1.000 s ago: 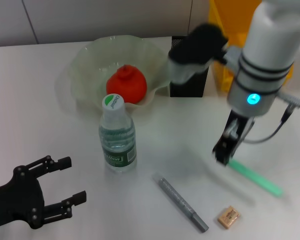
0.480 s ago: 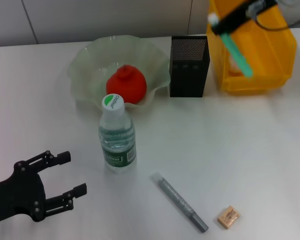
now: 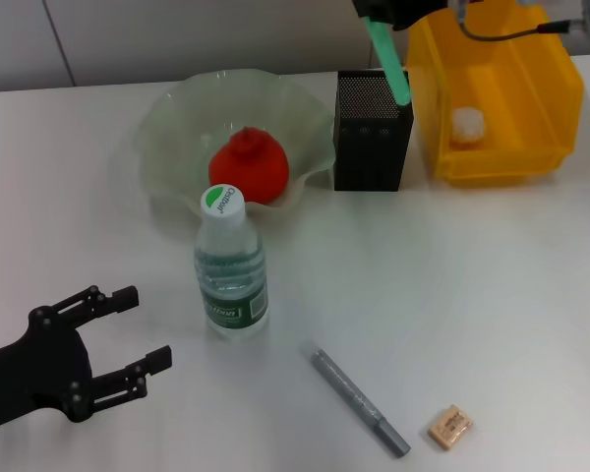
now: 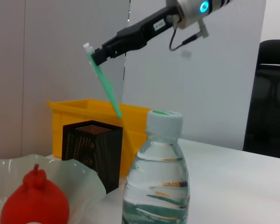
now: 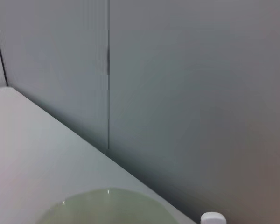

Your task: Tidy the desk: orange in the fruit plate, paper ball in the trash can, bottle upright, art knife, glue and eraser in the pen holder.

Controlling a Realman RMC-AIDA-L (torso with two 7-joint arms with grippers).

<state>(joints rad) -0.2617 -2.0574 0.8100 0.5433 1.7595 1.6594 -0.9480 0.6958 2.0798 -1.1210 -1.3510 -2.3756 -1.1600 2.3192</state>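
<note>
High at the back, my right gripper [image 3: 374, 12] is shut on a slim green stick [image 3: 390, 64], apparently the glue, tilted with its lower tip over the black mesh pen holder [image 3: 372, 147]. The left wrist view also shows that right gripper [image 4: 95, 55] holding the stick [image 4: 106, 84] above the holder [image 4: 91, 149]. The orange [image 3: 248, 165] lies in the pale-green fruit plate [image 3: 167, 128]. The bottle [image 3: 232, 265] stands upright. A grey pen-like art knife [image 3: 359, 399] and the tan eraser [image 3: 449, 426] lie near the front. A white paper ball [image 3: 468, 122] sits in the yellow trash can [image 3: 497, 167]. My left gripper [image 3: 145, 326] rests open at the front left.
The pen holder stands between the fruit plate and the trash can, close to both. A grey wall runs behind the table. Bare white tabletop lies between the bottle and the art knife and to the right of them.
My right gripper lifted the green stick off the table at the right, carried it up past the trash can, then leftward over the pen holder. The left gripper barely shifted.
</note>
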